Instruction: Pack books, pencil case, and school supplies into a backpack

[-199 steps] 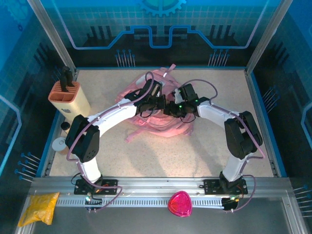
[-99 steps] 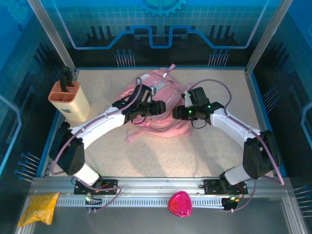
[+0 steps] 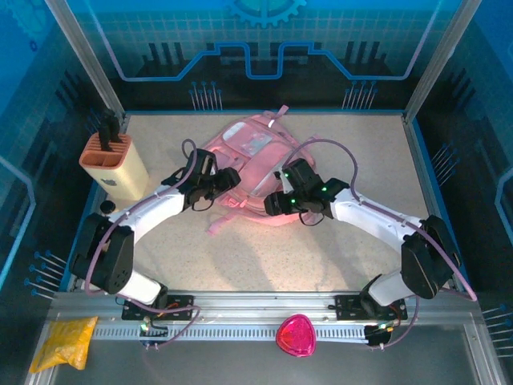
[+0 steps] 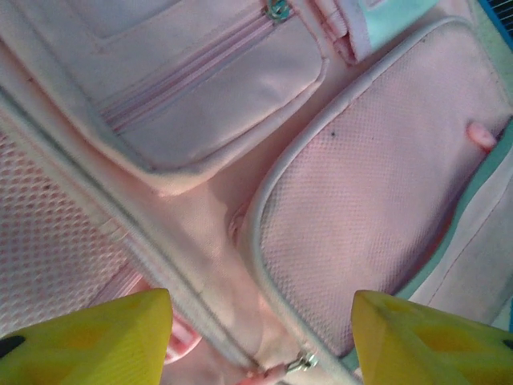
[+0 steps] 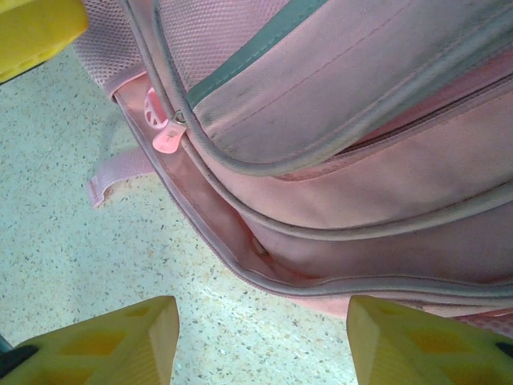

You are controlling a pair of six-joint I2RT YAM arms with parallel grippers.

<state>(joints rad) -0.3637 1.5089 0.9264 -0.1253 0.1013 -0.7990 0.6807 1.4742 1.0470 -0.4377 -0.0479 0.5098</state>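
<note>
The pink backpack (image 3: 252,156) lies flat on the table at the back middle, its zipped pockets and mesh panels (image 4: 377,200) facing up. My left gripper (image 3: 227,180) (image 4: 260,345) hovers open over its left side, above a zip pull (image 4: 300,362), holding nothing. Open too, my right gripper (image 3: 272,204) (image 5: 260,341) hangs over the backpack's near edge (image 5: 321,281) and bare table, with nothing between its fingers. A pink zip tab (image 5: 166,140) hangs at the backpack's corner. The books, pencil case and school supplies are hidden.
A beige knife block (image 3: 112,160) stands at the left edge, with a small black round thing (image 3: 96,237) in front of it. A yellow plastic bag (image 3: 64,341) and a pink heart-shaped thing (image 3: 296,335) lie on the near rail. A loose strap (image 3: 220,224) trails toward me.
Both grippers have opened and let go of the backpack, which has settled flat on the table. Both arms have drawn back toward me, the left one moving leftward.
</note>
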